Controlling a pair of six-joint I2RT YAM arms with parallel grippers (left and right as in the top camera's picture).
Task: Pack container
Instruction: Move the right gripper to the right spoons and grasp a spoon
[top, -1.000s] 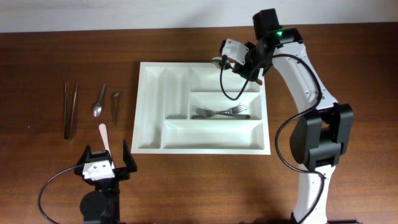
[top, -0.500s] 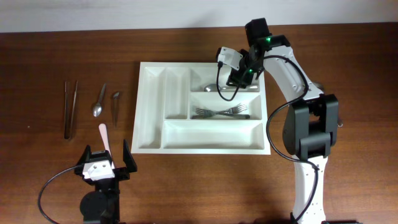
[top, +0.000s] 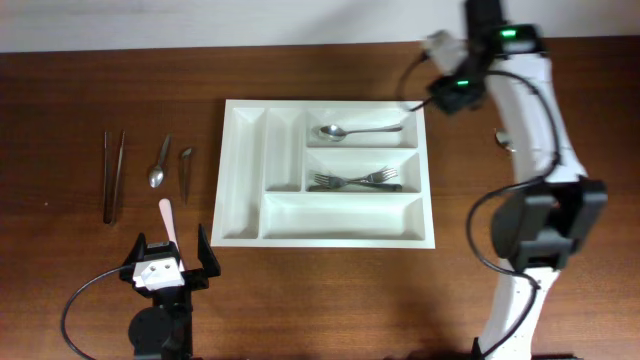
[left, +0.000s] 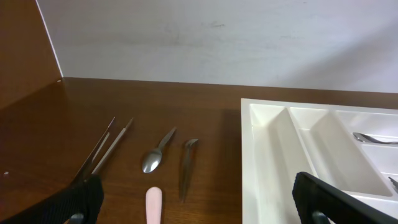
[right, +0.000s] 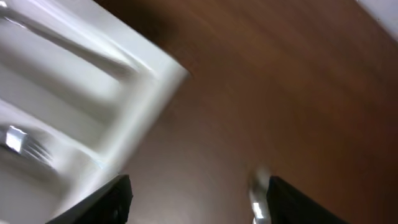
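Right wrist view: motion blur throughout. Only one corner of the tray (right: 134, 93) is in frame; the rest runs off the left edge. The forks (right: 18, 144) are a smear. A bright object (right: 256, 200) is cut off at the bottom edge and cannot be identified.

Left wrist view: the tray's right and lower parts are out of frame. The tray spoon (left: 375, 138) runs off the right edge. The pink stick (left: 153, 204) runs off the bottom edge.

Overhead view: the stick's lower end passes under the left gripper (top: 172, 248). The right arm (top: 530, 100) partly hides a grey item (top: 503, 138) that is too small to identify.

Overhead looked straight down on whole table (top: 80, 80); left wrist sat low, facing far wall (left: 217, 37); right wrist close, blurred; all three caught the container (top: 340, 215)
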